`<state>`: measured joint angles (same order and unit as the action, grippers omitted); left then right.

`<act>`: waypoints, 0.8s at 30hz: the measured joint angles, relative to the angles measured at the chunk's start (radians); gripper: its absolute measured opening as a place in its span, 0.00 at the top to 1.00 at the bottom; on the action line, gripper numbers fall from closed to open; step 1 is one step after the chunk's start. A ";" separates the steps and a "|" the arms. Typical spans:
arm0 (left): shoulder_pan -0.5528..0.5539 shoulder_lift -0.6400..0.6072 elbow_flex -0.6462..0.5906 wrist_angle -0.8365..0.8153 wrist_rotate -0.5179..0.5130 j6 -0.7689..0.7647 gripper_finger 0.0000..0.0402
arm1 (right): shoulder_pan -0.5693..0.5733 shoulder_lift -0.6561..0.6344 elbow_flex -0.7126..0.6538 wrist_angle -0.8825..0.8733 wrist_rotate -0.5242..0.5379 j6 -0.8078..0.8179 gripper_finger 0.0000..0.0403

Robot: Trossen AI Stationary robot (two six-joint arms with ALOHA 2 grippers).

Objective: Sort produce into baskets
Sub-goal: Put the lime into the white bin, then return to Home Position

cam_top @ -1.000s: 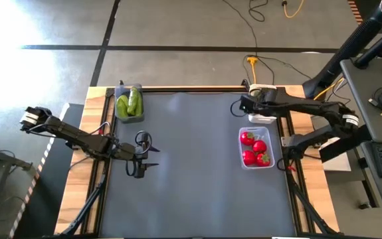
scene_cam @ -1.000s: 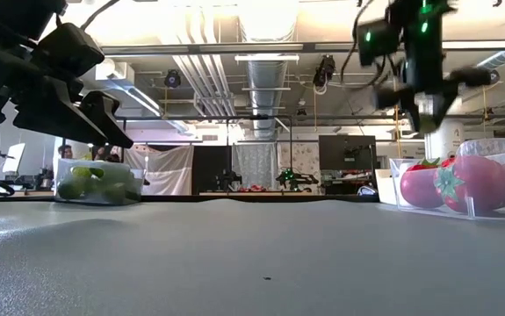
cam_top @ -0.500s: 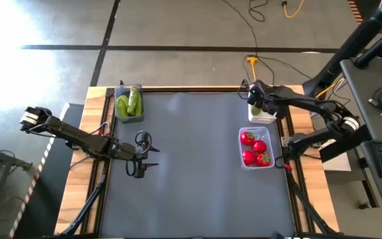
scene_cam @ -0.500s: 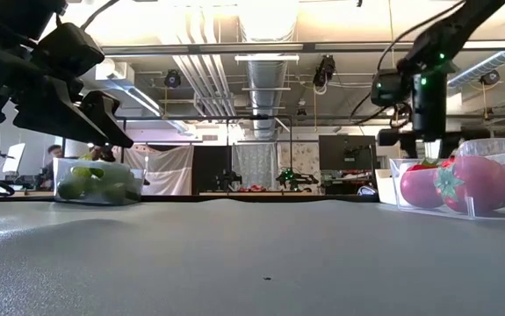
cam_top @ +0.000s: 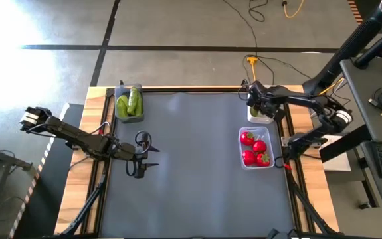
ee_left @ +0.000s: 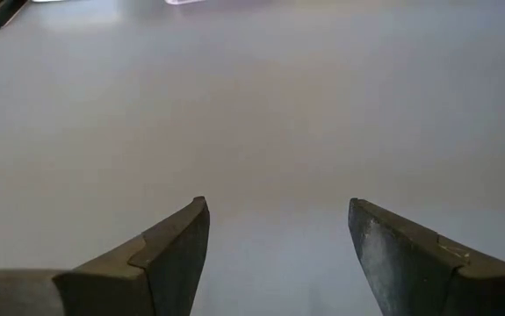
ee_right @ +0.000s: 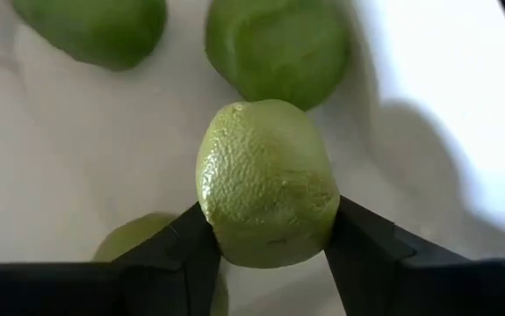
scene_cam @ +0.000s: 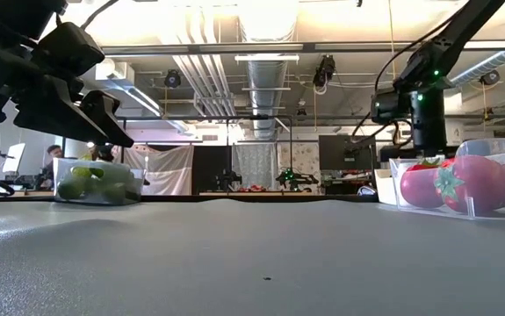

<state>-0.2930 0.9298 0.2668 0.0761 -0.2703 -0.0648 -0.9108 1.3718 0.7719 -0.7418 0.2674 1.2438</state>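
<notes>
My right gripper (cam_top: 252, 99) is at the table's far right, over the white basket (cam_top: 264, 115), and is shut on a yellow-green lime (ee_right: 268, 180). Three more limes (ee_right: 278, 44) lie on the basket's white floor (ee_right: 428, 79) below it. My left gripper (cam_top: 141, 157) is open and empty over the bare mat at the table's left (ee_left: 278, 237). Several red strawberries (cam_top: 253, 148) lie in the clear basket (cam_top: 242, 159). Green cucumbers (cam_top: 129, 103) lie in the greyish basket (cam_top: 120, 91) at the far left. My right gripper pinches the lime between its two fingers (ee_right: 362, 237), which sit on opposite sides of the lime's lower half (ee_right: 215, 219). The fingers come from above, pointing down into the white basket. The lime is held above the limes lying in the basket.
The clear basket of strawberries stands just nearer than the white basket, on the table's right. The wide middle of the dark mat (cam_top: 191, 159) lies between the two arms. Wooden side rails (cam_top: 78, 172) run along the table's left and right edges.
My right gripper has gone toward the table's right edge with the lime, from beside the white basket to over it, and has come down toward it. It has stayed shut on the lime.
</notes>
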 joint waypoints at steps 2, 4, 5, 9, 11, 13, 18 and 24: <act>0.000 0.000 0.000 0.000 0.000 0.000 0.37 | 0.000 0.016 0.000 0.000 -0.009 0.015 0.56; 0.000 0.000 0.000 0.000 0.000 0.000 0.37 | 0.000 0.025 0.000 -0.002 -0.024 0.017 0.53; 0.000 0.000 0.000 0.000 0.000 0.000 0.37 | 0.000 0.025 0.000 -0.002 -0.032 0.015 0.51; 0.000 0.000 0.000 0.000 0.000 0.000 0.37 | 0.000 -0.001 0.023 -0.012 -0.037 -0.047 0.42; 0.000 0.000 0.000 -0.001 0.000 0.000 0.37 | 0.008 -0.031 0.055 -0.009 -0.018 -0.079 0.37; 0.000 0.000 0.000 -0.001 0.000 0.000 0.37 | 0.029 -0.068 0.093 -0.015 0.017 -0.102 0.34; 0.000 0.000 0.000 -0.002 0.006 0.000 0.37 | 0.205 -0.168 0.222 -0.005 0.164 -0.201 0.30; 0.000 0.000 0.000 -0.004 0.029 0.000 0.37 | 0.732 -0.201 0.309 0.149 0.427 -0.431 0.33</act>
<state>-0.2933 0.9298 0.2668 0.0725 -0.2413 -0.0650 -0.1784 1.1703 1.0812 -0.5932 0.6942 0.8130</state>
